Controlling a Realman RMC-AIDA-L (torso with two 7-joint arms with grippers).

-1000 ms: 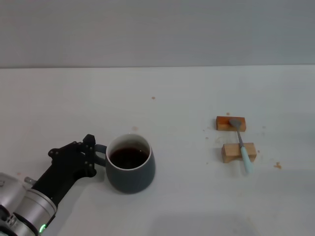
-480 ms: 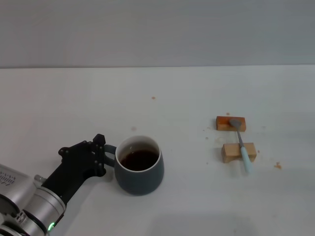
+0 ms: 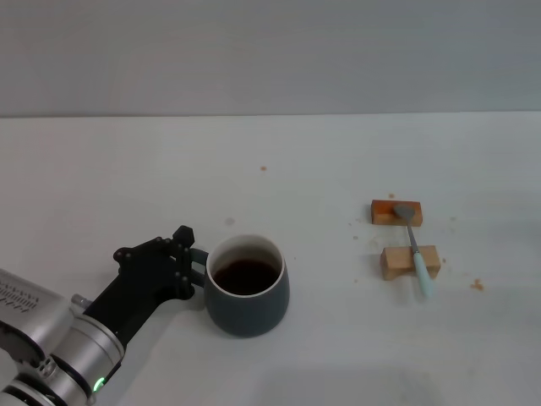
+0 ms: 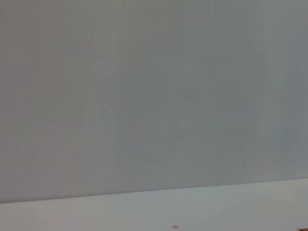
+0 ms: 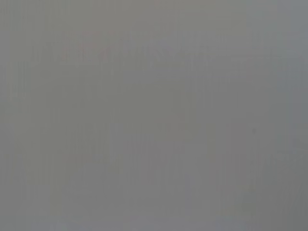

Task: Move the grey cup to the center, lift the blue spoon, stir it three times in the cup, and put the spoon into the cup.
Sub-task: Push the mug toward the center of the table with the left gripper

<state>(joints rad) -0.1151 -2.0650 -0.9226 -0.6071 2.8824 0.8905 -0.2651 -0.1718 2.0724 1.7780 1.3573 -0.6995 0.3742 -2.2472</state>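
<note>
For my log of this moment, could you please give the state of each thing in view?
cup: upright on the table, dark liquid inside, handle in the left gripper.
spoon: lying across two wooden blocks, untouched.
left gripper: shut on the cup's handle.
right gripper: not in view.

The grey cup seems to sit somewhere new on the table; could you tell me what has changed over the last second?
The left gripper, closed on the handle, has slid the grey cup toward the robot's right, nearer the table's centre. The dark liquid remains in it. The blue spoon still rests across the two wooden blocks, unmoved. The right gripper is out of view.
</note>
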